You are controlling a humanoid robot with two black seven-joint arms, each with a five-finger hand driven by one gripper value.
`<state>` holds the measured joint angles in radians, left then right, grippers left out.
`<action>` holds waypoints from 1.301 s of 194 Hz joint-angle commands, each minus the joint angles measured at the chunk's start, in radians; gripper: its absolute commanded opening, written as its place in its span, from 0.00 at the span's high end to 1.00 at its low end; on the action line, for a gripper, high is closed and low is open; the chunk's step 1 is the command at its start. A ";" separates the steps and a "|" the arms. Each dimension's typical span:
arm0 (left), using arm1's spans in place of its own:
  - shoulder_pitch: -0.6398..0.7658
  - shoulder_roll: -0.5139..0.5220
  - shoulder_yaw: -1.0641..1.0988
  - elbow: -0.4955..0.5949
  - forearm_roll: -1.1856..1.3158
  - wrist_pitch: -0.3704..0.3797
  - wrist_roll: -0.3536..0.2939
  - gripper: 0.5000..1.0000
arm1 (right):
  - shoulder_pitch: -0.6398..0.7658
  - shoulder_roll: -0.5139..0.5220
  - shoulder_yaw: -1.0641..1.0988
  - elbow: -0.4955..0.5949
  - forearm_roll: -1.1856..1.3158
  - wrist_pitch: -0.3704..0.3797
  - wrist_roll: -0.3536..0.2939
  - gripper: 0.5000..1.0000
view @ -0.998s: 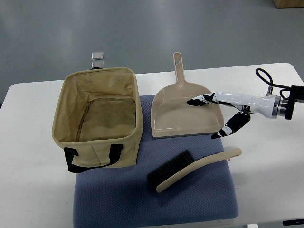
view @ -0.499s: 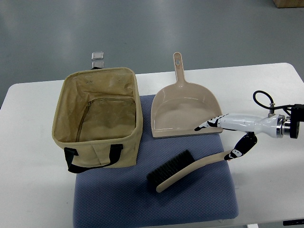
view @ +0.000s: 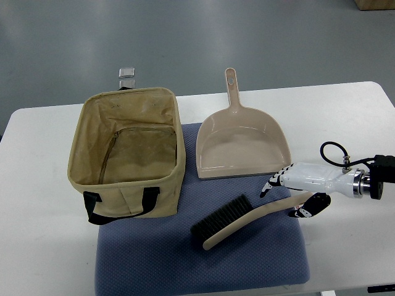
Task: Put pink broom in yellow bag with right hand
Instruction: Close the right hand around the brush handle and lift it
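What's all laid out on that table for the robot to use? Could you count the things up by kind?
Bags: 1, the yellow bag
Brooms: 1, the pink broom
Dustpans: 1, the dustpan
Mats: 1, the blue mat
Total: 4 things on the table, not counting the right hand reaching over the broom's handle.

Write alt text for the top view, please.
A right robot hand reaches with open fingers around the handle end of a brush lying on a blue mat. A dustpan and an open tan bag sit nearby.
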<state>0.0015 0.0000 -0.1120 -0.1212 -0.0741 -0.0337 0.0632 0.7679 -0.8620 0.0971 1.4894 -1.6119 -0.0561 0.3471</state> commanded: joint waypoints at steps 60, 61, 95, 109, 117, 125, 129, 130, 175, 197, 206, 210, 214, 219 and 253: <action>0.000 0.000 0.000 0.000 0.000 0.000 0.000 0.00 | 0.001 0.023 -0.025 -0.001 -0.031 -0.008 -0.040 0.67; 0.000 0.000 0.000 0.000 0.000 0.000 0.000 0.00 | 0.001 0.023 -0.025 -0.001 -0.031 -0.008 -0.040 0.67; 0.000 0.000 0.000 0.000 0.000 0.000 0.000 0.00 | -0.002 0.026 -0.028 -0.005 -0.049 -0.011 -0.042 0.66; 0.000 0.000 0.000 0.000 0.000 0.000 0.000 0.00 | -0.004 0.026 -0.030 -0.005 -0.054 -0.011 -0.049 0.66; 0.000 0.000 0.000 0.000 0.000 0.000 0.000 0.00 | -0.007 0.026 -0.033 -0.006 -0.057 -0.011 -0.056 0.66; 0.000 0.000 0.000 0.000 0.000 0.000 0.000 0.00 | -0.007 0.026 -0.033 -0.005 -0.062 -0.011 -0.057 0.66; 0.000 0.000 0.000 0.000 0.000 0.000 0.000 0.00 | -0.007 0.026 -0.033 -0.005 -0.063 -0.011 -0.057 0.66; 0.000 0.000 0.000 0.000 0.000 0.000 0.000 0.00 | -0.007 0.026 -0.033 -0.005 -0.063 -0.011 -0.057 0.66; 0.000 0.000 0.000 0.000 -0.001 0.000 0.000 0.00 | -0.007 0.032 -0.033 -0.012 -0.069 -0.028 -0.069 0.67; 0.000 0.000 0.000 0.000 0.000 0.000 0.001 0.00 | -0.007 0.034 -0.033 -0.012 -0.074 -0.030 -0.071 0.93; 0.000 0.000 0.000 0.000 0.000 0.000 0.001 0.00 | -0.007 0.034 -0.033 -0.014 -0.080 -0.030 -0.074 1.00; 0.000 0.000 0.000 0.000 0.000 0.000 0.000 0.00 | -0.007 0.034 -0.033 -0.014 -0.080 -0.030 -0.079 1.00; 0.000 0.000 0.000 0.000 0.000 0.000 0.001 0.00 | -0.007 0.035 -0.033 -0.015 -0.082 -0.030 -0.083 1.00; 0.000 0.000 0.000 0.000 -0.001 0.000 0.001 0.00 | -0.005 0.037 -0.033 -0.015 -0.082 -0.030 -0.085 1.00; 0.000 0.000 0.000 0.000 0.000 0.000 0.000 0.00 | 0.007 0.035 -0.031 -0.026 -0.079 -0.056 -0.085 1.00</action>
<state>0.0015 0.0000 -0.1120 -0.1212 -0.0739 -0.0337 0.0632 0.7667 -0.8230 0.0644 1.4695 -1.6931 -0.0940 0.2616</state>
